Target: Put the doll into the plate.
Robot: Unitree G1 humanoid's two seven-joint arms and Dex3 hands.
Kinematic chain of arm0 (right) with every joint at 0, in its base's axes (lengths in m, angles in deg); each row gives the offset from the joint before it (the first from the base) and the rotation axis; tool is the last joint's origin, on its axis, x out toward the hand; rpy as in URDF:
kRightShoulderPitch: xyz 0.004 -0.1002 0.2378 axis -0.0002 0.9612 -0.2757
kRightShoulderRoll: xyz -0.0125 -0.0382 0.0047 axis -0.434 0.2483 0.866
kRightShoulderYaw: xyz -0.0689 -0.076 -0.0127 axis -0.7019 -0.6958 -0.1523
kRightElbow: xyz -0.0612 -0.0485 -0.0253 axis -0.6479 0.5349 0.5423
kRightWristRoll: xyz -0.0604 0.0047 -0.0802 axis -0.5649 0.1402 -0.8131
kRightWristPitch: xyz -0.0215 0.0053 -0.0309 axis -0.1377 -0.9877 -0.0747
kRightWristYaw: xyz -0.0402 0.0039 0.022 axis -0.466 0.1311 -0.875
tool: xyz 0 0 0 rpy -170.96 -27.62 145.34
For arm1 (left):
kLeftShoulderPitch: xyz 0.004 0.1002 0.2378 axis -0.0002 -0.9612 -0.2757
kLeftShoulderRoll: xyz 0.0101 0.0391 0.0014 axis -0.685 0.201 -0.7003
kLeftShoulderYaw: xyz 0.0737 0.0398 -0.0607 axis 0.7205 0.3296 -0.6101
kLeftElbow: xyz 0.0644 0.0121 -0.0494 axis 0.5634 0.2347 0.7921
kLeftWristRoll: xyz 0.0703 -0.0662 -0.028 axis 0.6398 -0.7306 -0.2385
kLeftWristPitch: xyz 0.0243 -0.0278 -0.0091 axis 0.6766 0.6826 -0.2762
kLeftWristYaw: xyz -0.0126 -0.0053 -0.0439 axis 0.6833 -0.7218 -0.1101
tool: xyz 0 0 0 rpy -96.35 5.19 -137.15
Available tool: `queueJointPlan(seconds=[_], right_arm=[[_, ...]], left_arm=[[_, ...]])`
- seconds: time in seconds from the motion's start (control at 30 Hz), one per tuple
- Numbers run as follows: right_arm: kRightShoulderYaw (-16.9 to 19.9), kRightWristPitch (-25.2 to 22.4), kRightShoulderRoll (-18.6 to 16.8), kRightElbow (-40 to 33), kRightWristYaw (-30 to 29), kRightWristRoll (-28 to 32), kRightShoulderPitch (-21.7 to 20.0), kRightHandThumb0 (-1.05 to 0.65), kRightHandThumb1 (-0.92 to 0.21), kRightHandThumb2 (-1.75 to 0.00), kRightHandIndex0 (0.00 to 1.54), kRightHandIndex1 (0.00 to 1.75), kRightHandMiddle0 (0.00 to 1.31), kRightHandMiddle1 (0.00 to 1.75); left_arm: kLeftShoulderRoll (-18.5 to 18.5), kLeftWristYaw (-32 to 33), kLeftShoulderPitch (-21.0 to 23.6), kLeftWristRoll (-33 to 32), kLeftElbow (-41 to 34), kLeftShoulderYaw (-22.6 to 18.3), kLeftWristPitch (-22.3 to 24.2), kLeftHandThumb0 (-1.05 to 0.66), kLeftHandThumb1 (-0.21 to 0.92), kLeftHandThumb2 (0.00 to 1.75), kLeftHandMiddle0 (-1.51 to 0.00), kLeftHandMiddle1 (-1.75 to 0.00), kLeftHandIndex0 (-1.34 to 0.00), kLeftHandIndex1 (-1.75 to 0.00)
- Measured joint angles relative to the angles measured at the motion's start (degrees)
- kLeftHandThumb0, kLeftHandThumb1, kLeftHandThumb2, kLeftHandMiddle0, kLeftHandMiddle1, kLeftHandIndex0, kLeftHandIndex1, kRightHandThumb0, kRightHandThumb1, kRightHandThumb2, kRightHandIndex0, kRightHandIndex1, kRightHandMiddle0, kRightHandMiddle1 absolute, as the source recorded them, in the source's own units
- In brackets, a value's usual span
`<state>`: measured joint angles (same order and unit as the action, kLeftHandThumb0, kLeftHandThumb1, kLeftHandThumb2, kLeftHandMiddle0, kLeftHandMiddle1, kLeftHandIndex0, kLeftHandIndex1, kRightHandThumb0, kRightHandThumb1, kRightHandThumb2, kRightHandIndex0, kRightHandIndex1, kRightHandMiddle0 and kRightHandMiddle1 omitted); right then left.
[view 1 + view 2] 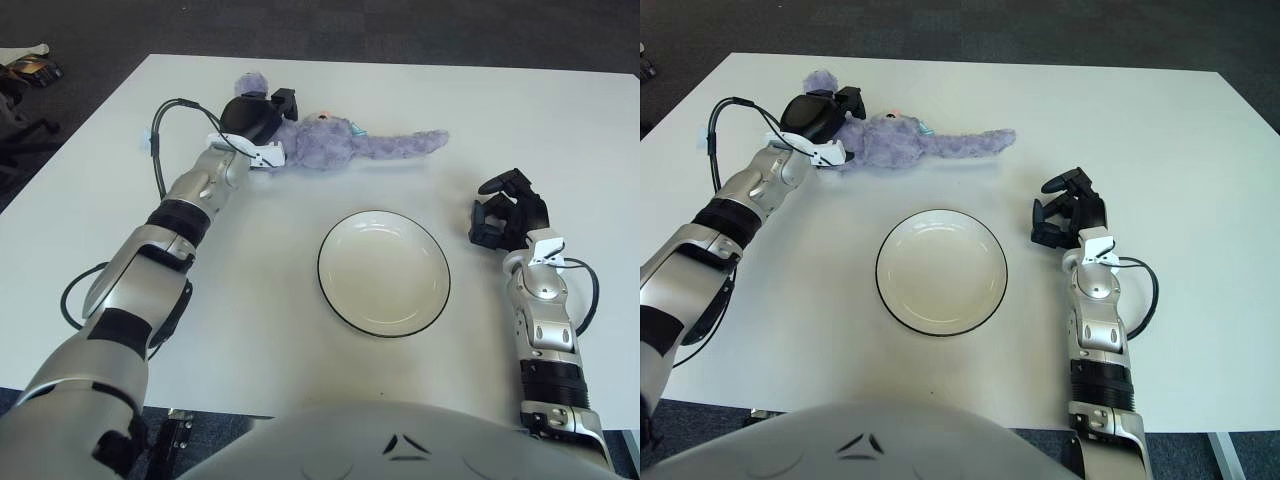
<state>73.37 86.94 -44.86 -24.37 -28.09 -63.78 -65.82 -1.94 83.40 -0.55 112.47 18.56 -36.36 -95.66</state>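
Now carrying: our left hand (258,122) clamped on doll (345,148), far side of plate (384,272). Right hand (508,215) curled empty beside plate. Next we swing doll over plate, release.

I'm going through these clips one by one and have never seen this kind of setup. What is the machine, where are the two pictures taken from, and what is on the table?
This is a humanoid robot with two silver arms, each ending in a black three-finger hand. Both pictures come from a stereo camera on its head, looking down at a white table; they show one scene from slightly different spots. The grey curve at the bottom is the robot's own body.

On the table lie a purple plush doll at the far side and a white plate with a dark rim in the middle, with nothing in it. The left hand reaches out and is closed on one end of the doll, whose long limb stretches to the right. The right hand shows to the right of the plate, fingers curled, holding nothing.
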Motion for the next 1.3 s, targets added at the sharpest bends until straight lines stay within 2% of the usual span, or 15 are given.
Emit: queueJointPlan(seconds=[0.07,0.17,0.77,0.97,1.3], right_arm=[[0.0,0.1,0.07,0.21,0.1,0.0,-0.06,-0.01,-0.34,-1.29,0.64,1.68,0.35,1.75],[0.0,0.26,0.12,0.5,0.16,0.01,-0.15,-0.01,-0.34,-1.28,0.63,1.68,0.35,1.75],[-0.03,0.65,0.59,1.2,0.85,0.03,-0.66,-0.01,-0.35,-1.26,0.64,1.66,0.34,1.75],[-0.02,0.63,0.63,1.27,1.28,0.15,-0.75,-0.01,-0.34,-1.28,0.65,1.66,0.35,1.75],[-0.01,1.26,0.84,1.92,1.39,0.2,-0.94,-0.01,-0.33,-1.29,0.66,1.66,0.36,1.75]], left_arm=[[-0.42,-0.82,-0.76,0.44,-2.2,-0.09,0.65,0.0,0.24,1.41,-0.67,-1.7,-0.45,-1.75],[-0.8,-1.02,-1.81,1.24,-4.84,-0.27,1.46,0.0,0.26,1.39,-0.64,-1.73,-0.44,-1.75],[-1.34,-0.49,-5.9,6.44,-15.73,-2.6,5.05,0.0,0.15,1.52,-0.71,-1.75,-0.53,-1.74],[-1.16,-1.13,-6.49,5.49,-18.35,-4.5,5.83,0.0,0.24,1.41,-0.66,-1.73,-0.44,-1.75],[-0.39,-2.4,-7.85,4.02,-21.61,-6.98,7.79,0.0,0.23,1.41,-0.69,-1.7,-0.46,-1.75]])
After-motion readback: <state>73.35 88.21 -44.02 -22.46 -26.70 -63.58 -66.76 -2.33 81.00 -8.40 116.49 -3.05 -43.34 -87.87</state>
